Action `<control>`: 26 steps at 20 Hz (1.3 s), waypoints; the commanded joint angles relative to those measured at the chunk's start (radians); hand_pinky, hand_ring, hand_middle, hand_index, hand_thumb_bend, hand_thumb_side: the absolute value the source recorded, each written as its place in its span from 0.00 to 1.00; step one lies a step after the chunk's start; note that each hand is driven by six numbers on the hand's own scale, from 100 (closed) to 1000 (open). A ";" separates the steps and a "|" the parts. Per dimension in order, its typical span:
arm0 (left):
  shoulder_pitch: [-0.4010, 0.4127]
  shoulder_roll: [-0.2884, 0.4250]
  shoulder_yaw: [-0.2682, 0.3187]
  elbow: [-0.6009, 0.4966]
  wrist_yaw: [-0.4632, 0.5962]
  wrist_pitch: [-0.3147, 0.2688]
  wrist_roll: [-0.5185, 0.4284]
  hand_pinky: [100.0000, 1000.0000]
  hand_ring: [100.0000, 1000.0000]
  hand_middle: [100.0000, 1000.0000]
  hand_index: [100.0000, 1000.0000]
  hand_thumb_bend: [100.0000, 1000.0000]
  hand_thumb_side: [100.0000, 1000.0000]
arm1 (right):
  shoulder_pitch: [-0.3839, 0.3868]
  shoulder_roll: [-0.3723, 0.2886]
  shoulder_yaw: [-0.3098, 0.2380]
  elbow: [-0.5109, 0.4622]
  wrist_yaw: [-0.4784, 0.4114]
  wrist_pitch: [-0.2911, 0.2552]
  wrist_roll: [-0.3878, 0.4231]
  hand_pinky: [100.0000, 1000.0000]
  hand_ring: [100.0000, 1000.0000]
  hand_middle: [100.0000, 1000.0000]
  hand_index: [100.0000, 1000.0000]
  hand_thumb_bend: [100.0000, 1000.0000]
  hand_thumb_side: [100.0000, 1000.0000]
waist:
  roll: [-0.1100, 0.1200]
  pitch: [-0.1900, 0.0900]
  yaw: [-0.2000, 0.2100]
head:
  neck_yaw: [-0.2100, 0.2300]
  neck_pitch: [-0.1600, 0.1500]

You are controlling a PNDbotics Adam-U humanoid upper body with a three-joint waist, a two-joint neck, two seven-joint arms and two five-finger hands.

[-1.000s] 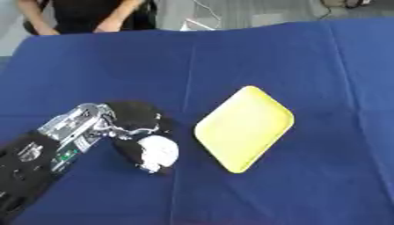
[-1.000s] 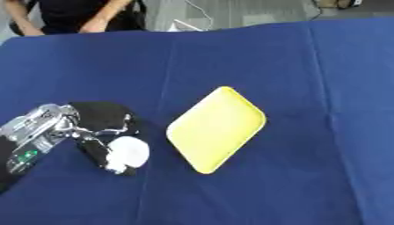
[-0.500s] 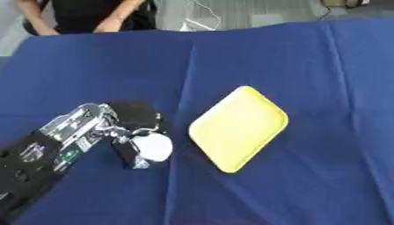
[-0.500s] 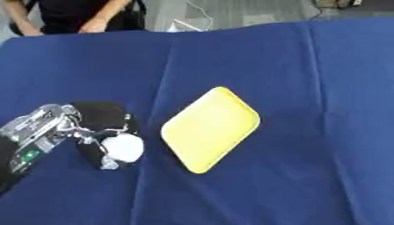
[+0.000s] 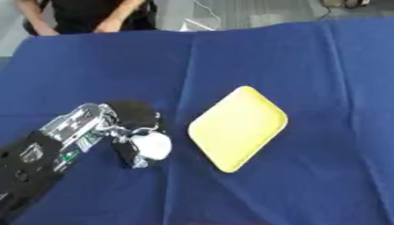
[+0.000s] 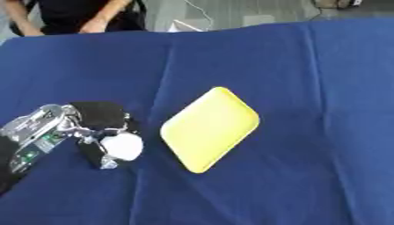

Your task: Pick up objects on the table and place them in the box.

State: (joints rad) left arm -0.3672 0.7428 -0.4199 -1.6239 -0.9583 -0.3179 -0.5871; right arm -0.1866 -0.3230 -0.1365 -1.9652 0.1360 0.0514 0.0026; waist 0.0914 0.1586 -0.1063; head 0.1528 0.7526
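My left hand (image 5: 132, 122) comes in from the lower left and lies low over the blue cloth, left of the yellow tray (image 5: 238, 127). Its fingers are curled round a small white rounded object (image 5: 151, 145), which sits between thumb and fingers. The tray is a flat yellow rounded rectangle, lying askew at mid-table, with nothing in it. A narrow strip of cloth separates the white object from the tray's near left edge. My right hand shows in neither view.
A blue cloth (image 5: 308, 66) covers the whole table, with soft folds. A person in dark clothing (image 5: 85, 13) sits at the far left edge, hands off the table.
The cloth and tray have slid a little left. My left hand stays curled on the white object in about the same spot beside the tray.
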 commanded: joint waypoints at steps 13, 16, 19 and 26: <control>-0.011 0.022 -0.004 -0.005 0.002 0.003 -0.017 0.65 0.47 0.51 0.78 0.25 0.21 | -0.009 -0.017 -0.005 -0.017 0.000 0.001 0.002 0.75 0.77 0.81 0.95 0.00 0.91 | -0.005 -0.010 0.000 | 0.007 -0.011; -0.032 0.056 0.013 -0.061 0.055 0.012 -0.032 0.64 0.45 0.50 0.77 0.25 0.21 | -0.006 -0.019 -0.006 -0.015 0.000 0.001 0.002 0.75 0.77 0.81 0.95 0.00 0.91 | -0.003 -0.013 0.003 | 0.006 -0.010; -0.056 0.102 0.038 -0.134 0.110 0.037 -0.053 0.65 0.46 0.50 0.77 0.28 0.21 | -0.004 -0.020 -0.006 -0.015 0.001 0.001 0.001 0.75 0.77 0.81 0.95 0.00 0.91 | -0.001 -0.016 0.005 | 0.004 -0.010; -0.076 0.134 0.055 -0.191 0.144 0.071 -0.105 0.65 0.46 0.50 0.77 0.29 0.21 | -0.003 -0.021 -0.007 -0.015 0.002 0.001 0.001 0.75 0.77 0.81 0.95 0.00 0.91 | 0.002 -0.015 0.003 | 0.000 -0.009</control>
State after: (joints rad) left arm -0.4207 0.8398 -0.3875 -1.7932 -0.8215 -0.2496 -0.6840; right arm -0.1826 -0.3231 -0.1367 -1.9652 0.1360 0.0517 0.0023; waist 0.0954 0.1582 -0.1028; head 0.1521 0.7526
